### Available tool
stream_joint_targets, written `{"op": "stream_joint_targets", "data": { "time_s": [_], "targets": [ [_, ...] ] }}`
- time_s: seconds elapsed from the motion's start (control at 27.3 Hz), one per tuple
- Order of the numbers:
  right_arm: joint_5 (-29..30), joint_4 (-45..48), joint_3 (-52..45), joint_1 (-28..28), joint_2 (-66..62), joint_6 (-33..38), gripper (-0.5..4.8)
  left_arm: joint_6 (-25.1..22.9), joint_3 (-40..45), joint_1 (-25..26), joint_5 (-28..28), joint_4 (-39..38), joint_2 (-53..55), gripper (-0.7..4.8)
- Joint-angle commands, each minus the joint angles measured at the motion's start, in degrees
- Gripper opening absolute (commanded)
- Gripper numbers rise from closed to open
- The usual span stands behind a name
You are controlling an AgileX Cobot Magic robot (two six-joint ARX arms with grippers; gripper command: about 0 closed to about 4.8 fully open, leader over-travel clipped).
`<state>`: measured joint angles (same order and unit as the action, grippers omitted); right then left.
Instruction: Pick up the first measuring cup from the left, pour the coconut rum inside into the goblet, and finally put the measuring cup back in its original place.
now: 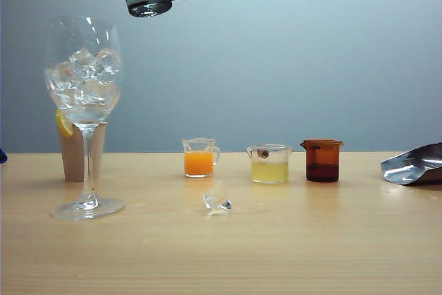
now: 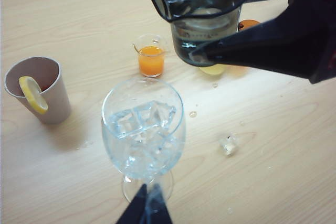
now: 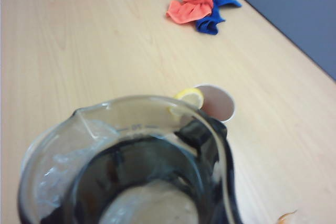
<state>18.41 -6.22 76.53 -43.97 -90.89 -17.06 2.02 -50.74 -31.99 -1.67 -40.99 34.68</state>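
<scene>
Right gripper clamps measuring cup above goblet; left gripper state unclear. Risk: off-centre tilt spills rum beside goblet.

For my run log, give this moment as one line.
right gripper: holds measuring cup above table | goblet: iced | left gripper: near goblet bowl

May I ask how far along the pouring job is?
Done: the right hand holds the measuring cup aloft near the goblet. In hand: the pour; whether rum has left it I cannot tell. Left: returning the measuring cup beside the orange cup. The left hand, shut, faces the goblet.
</scene>
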Motion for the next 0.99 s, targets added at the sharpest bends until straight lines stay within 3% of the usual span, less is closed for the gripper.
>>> {"op": "stream_joint_targets", "data": {
  "time_s": [0.04, 0.4, 0.99],
  "targets": [
    [-0.70, 1.75, 0.90, -0.17, 0.52, -1.73, 0.49, 0.11, -0.37, -0.02, -0.07, 0.81, -0.02, -0.06],
    [-4.81, -0.13, 1.27, -0.81, 0.52, -6.51, 0.49, 0.17, -0.37, -0.02, 0.13, 0.81, 0.02, -0.06],
    [-5.01, -5.20, 4.85, -1.09, 0.37, -11.63, 0.49, 0.37, -0.35, -0.02, 0.39, 0.81, 0.31, -0.06]
  ]
}}
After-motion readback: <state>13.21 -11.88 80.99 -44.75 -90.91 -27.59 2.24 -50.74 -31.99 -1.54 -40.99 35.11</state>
